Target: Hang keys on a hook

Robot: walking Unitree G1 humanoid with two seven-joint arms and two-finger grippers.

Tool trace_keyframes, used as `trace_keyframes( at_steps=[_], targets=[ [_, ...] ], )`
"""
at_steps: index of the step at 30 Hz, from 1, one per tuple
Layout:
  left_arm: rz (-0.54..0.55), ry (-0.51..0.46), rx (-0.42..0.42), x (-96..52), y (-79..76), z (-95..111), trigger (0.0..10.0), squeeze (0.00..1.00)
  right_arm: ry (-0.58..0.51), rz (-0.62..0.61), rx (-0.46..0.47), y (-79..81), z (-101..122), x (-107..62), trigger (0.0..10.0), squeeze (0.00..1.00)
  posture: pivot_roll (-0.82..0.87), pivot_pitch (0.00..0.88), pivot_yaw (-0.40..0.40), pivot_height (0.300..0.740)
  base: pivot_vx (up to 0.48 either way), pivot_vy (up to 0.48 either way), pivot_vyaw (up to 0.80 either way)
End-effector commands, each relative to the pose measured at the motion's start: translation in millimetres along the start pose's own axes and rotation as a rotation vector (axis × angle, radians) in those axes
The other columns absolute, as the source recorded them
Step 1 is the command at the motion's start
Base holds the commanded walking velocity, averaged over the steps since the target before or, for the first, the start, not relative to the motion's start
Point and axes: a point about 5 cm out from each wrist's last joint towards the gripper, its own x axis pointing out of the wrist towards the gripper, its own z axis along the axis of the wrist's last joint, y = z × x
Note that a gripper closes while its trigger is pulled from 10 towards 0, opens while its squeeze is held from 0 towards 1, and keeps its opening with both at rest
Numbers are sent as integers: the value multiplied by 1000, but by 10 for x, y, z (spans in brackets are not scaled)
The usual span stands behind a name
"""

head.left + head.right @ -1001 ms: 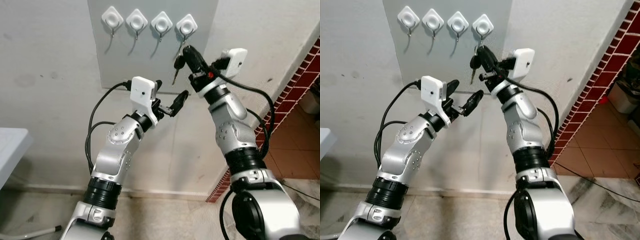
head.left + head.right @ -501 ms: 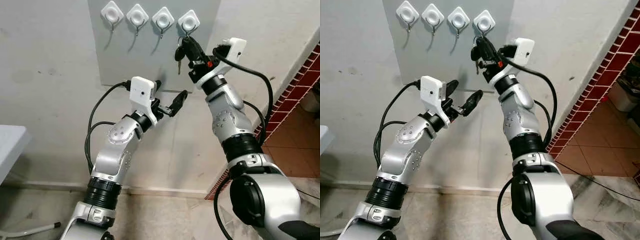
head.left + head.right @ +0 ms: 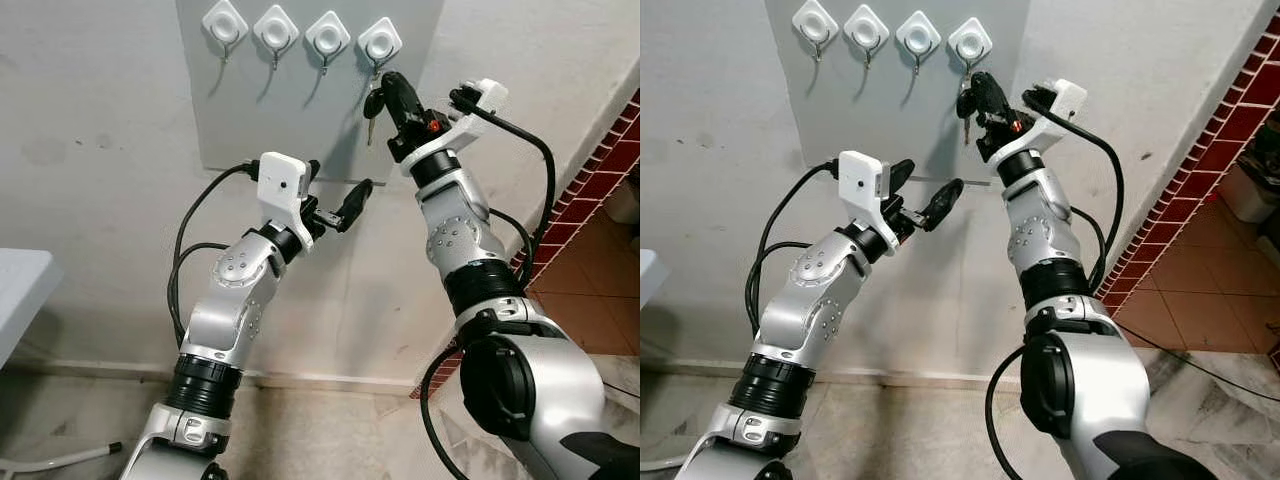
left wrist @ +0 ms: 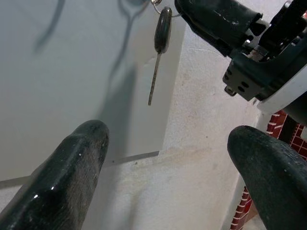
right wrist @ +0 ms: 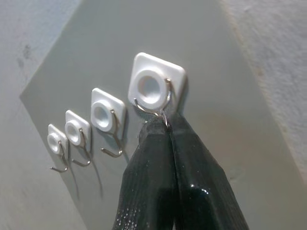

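On the grey wall panel (image 3: pixel 300 110), 4 white hooks are mounted in a row, and the rightmost hook (image 3: pixel 379 42) is the one being worked at. The right gripper (image 3: pixel 392 88) is raised to that hook, its 2 black fingers (image 5: pixel 168 182) pressed together; in the right wrist view their tips are seen right at the metal bend of the hook, with a thin wire ring caught between them. The keys (image 3: pixel 371 105) are pinched by that ring and hang just below the hook, close against the panel. From the left wrist view, 1 key (image 4: pixel 160 52) with a dark head and a slim blade is seen dangling straight down beside the right gripper.

The left gripper (image 3: pixel 335 210) is held lower, near the panel's bottom edge, with its fingers spread and nothing between them; it takes no part in the hanging.

The task is judged to be close to its end: the keys have been carried to the hook and the ring appears to be at, or already over, the hook's wire. Whether the ring is fully seated cannot be told from these views. What is left is for the ring to be settled, the grip released, and the arm drawn away without the keys being pulled off.
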Motion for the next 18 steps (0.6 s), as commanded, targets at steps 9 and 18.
trace_keyframes(
  at_steps=[9,18],
  targets=[
    [-16,-8,-5,20,-40,53,10000,0,-9,-36,107,-22,-16,24,10000,0,-11,69,-59,740,0,0,0],
    [8,-5,-17,9,-15,51,10000,0,-18,-29,35,-38,-75,-49,10000,1000,-7,75,-64,740,0,0,0]
  ],
)
